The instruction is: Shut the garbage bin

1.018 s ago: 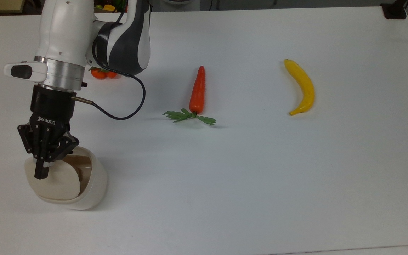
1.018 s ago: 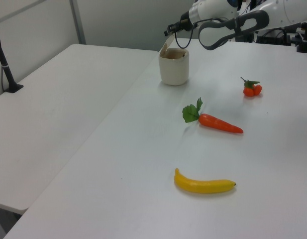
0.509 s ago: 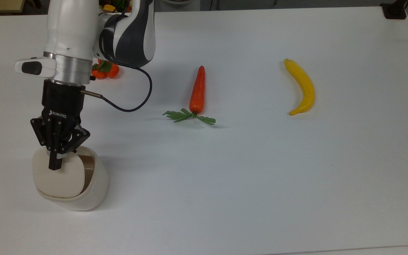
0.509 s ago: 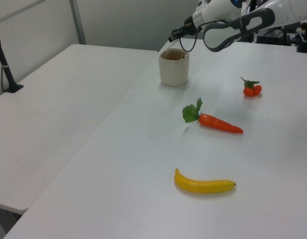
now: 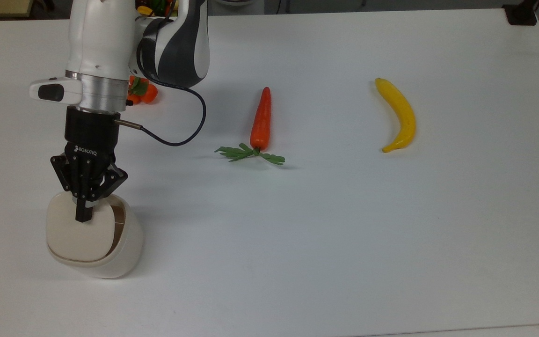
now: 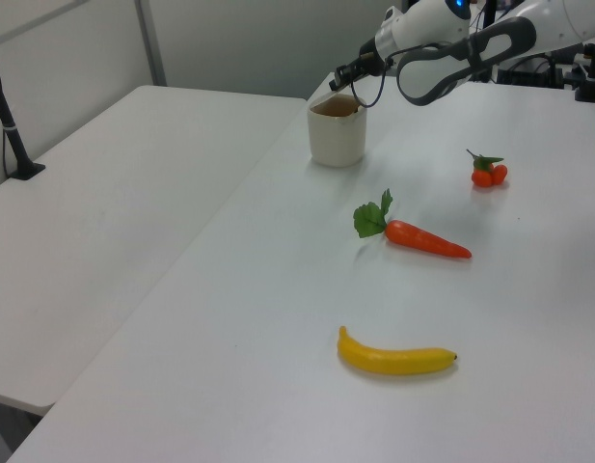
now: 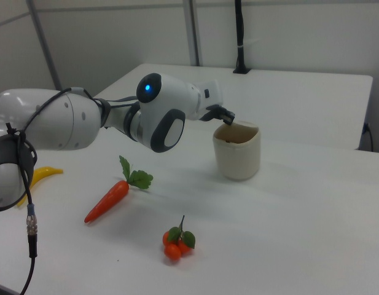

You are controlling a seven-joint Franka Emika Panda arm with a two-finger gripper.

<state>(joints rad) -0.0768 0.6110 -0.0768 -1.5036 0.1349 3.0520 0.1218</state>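
At the top view's far left, near its lower edge, the garbage bin (image 5: pixel 110 252) stands on the white table (image 5: pixel 344 234). Its beige lid (image 5: pixel 80 231) is still tilted up from the rim, with the mouth open beneath it. The gripper (image 5: pixel 83 216), fingers pressed together and holding nothing, points down at a slant with its tip on the lid's far edge. The lid is still part-way open, so the risk, as I judge it, is in the last push. The tip sits near the rim and not over the lid's middle, so pressing there could let the lid spring or rock instead of dropping home. A sideways push could slide or tip the light bin, which nothing steadies. Pressing too deep could drive the lid down into the body. Just right of the arm, partly behind it, a cluster of small orange tomatoes (image 5: pixel 142 91) lies well apart from the bin. Further right in the top view a carrot (image 5: pixel 261 119) with green leaves lies mid-table, and a banana (image 5: pixel 398 114) lies beyond it towards the right. None of these stands between the gripper and the lid, and the table beside the bin is bare.
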